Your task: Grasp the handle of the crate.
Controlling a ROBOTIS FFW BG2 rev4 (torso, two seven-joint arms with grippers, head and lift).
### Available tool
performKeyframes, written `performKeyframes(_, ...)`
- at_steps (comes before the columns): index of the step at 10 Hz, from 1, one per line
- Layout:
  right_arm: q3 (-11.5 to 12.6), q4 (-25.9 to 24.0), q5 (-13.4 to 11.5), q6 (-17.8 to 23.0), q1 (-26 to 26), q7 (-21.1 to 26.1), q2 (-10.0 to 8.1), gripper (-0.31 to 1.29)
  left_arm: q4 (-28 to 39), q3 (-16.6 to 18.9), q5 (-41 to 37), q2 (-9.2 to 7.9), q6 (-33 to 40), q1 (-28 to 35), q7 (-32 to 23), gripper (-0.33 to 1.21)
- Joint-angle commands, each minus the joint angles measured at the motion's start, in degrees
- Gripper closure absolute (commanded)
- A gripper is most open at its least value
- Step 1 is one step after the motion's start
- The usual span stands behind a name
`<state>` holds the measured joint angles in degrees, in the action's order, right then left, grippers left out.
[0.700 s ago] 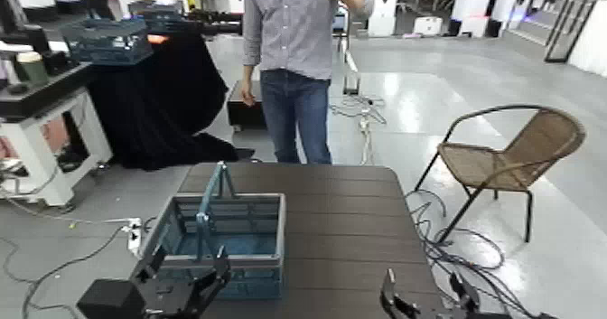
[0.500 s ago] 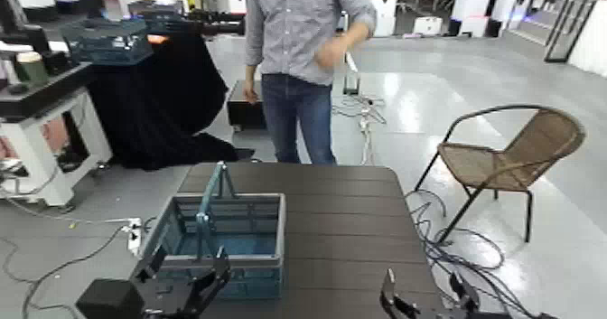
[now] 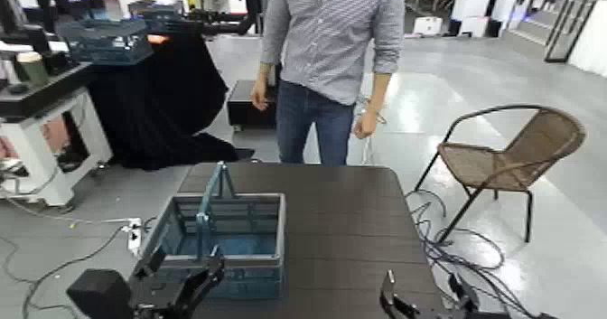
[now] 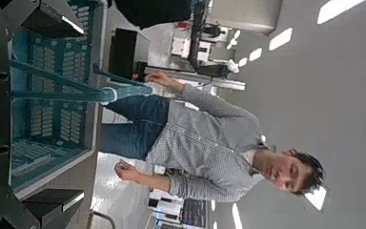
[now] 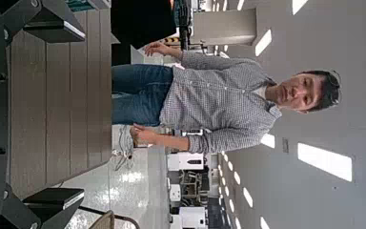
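Observation:
The blue-grey slatted crate [image 3: 237, 243] stands on the left part of the dark brown table [image 3: 343, 223]. Its thin teal handle [image 3: 210, 203] stands upright over the crate's left half. My left gripper [image 3: 181, 270] is open at the table's near edge, just in front of the crate and touching nothing. In the left wrist view the open gripper [image 4: 81, 110] faces the crate [image 4: 38, 124] and the handle [image 4: 71, 93] between its fingers [image 4: 65, 15]. My right gripper [image 3: 426, 297] is open and empty at the near right edge; it also shows in the right wrist view [image 5: 57, 113].
A person [image 3: 330, 60] stands at the table's far edge. A wicker chair [image 3: 515, 155] stands at the right. A darker blue crate [image 3: 107, 39] sits on a black-draped table at the back left. Cables [image 3: 461, 250] lie on the floor.
The person has lowered the raised arm and stepped a little to the right. My left arm has shifted slightly to the left. The crate and right arm have not moved.

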<state>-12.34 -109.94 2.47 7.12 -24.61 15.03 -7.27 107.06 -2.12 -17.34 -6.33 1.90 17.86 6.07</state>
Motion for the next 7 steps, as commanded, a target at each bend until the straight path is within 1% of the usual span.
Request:
performKeyframes(1, -0.1, 0.3, 0.3, -0.2, 0.1, 0.0, -0.03, 0.15, 0.3, 2.7, -7.8, -1.14, -7.4, -2.4, 1.0, 0.11)
performKeyframes(3, -0.1, 0.4, 0.4, -0.1, 0.3, 0.0, -0.11, 0.15, 0.3, 4.0, -14.5, -3.87, -14.3, -5.4, 2.0, 0.11)
performKeyframes(5, -0.2, 0.7, 0.6, -0.1, 0.6, 0.0, -0.2, 0.15, -0.3, 6.1, -23.1, -6.86, -22.6, -8.9, 1.9, 0.11)
performKeyframes(6, -0.3, 0.7, 0.6, -0.2, 0.6, 0.0, -0.2, 0.15, -1.1, 7.3, -26.4, -8.7, -26.2, -10.8, 2.3, 0.11)
performKeyframes(7, -0.4, 0.8, 0.7, -0.2, 0.7, 0.0, -0.29, 0.15, -1.9, 8.1, -29.2, -10.9, -29.7, -12.8, 2.7, 0.11)
